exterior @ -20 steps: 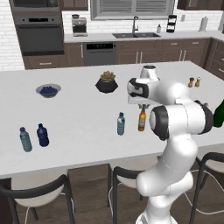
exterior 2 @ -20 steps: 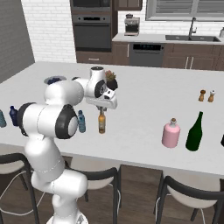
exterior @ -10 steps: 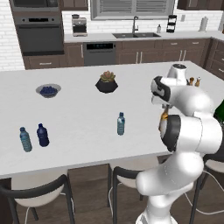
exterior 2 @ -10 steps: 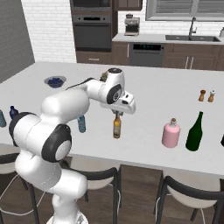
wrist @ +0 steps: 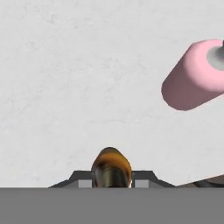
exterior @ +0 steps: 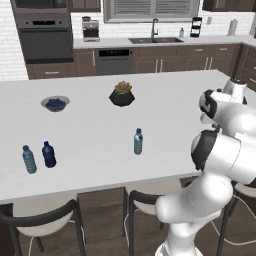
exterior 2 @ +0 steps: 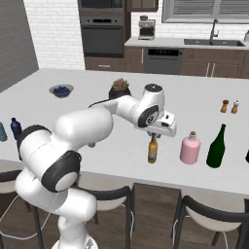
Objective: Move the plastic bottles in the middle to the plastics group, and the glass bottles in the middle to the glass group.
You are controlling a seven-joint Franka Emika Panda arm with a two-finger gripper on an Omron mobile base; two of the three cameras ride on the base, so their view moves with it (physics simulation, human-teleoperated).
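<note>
My gripper [exterior 2: 154,136] is shut on the neck of the amber-brown beer bottle [exterior 2: 152,151], which is upright with its base close to the counter. In the hand view that beer bottle [wrist: 111,168] shows from above between the fingers of the gripper [wrist: 111,178]. The squat pink bottle [exterior 2: 190,148] stands just right of it, the pink bottle [wrist: 197,74] lying at the upper right of the hand view. Further right is the tall dark green bottle [exterior 2: 217,147]. The pale-blue water bottle [exterior: 138,141] stands mid-counter. The navy bottle [exterior: 48,154] and teal bottle [exterior: 29,159] stand at the left.
A bowl of blueberries [exterior: 55,103] and a potted plant [exterior: 122,94] sit at the back of the white counter [exterior: 90,135]. Salt and pepper shakers [exterior 2: 229,106] stand behind the green bottle. Stools [exterior 2: 209,219] line the counter's near edge.
The arm has swung right along the counter, carrying the amber bottle away from the water bottle to a spot beside the pink bottle.
</note>
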